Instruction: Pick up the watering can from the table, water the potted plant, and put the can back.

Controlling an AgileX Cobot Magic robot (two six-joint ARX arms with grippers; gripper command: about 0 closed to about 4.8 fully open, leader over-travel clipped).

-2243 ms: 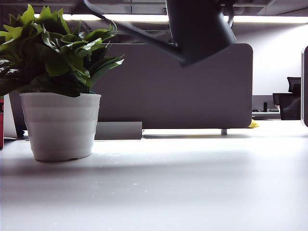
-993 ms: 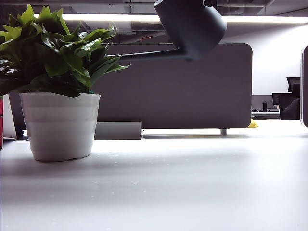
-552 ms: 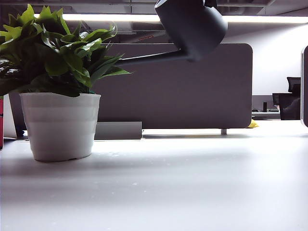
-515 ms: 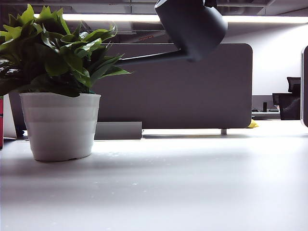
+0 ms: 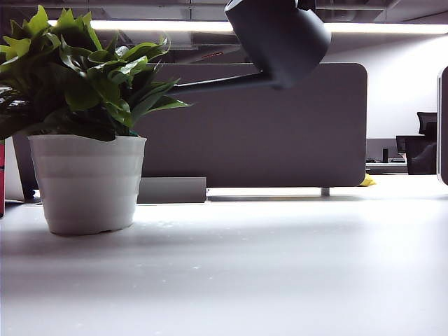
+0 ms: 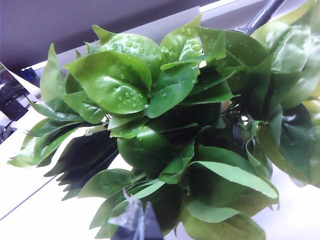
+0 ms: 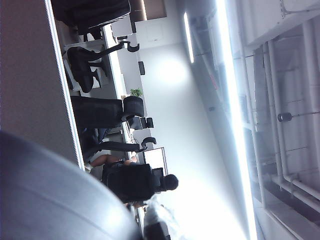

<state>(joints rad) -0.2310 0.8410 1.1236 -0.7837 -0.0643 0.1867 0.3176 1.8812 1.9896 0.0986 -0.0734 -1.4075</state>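
Our right gripper (clenched on the watering can) holds it aloft, spout reaching sideways into the potted plant; left gripper closed and empty, beside the leaves.

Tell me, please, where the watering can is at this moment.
In the exterior view the watering can is in the air, top centre, before the grey partition, its spout reaching left into the potted plant.

You are looking at an open-plan office: a grey partition panel is standing behind the white table, with swivel chairs and ceiling strip lights beyond.
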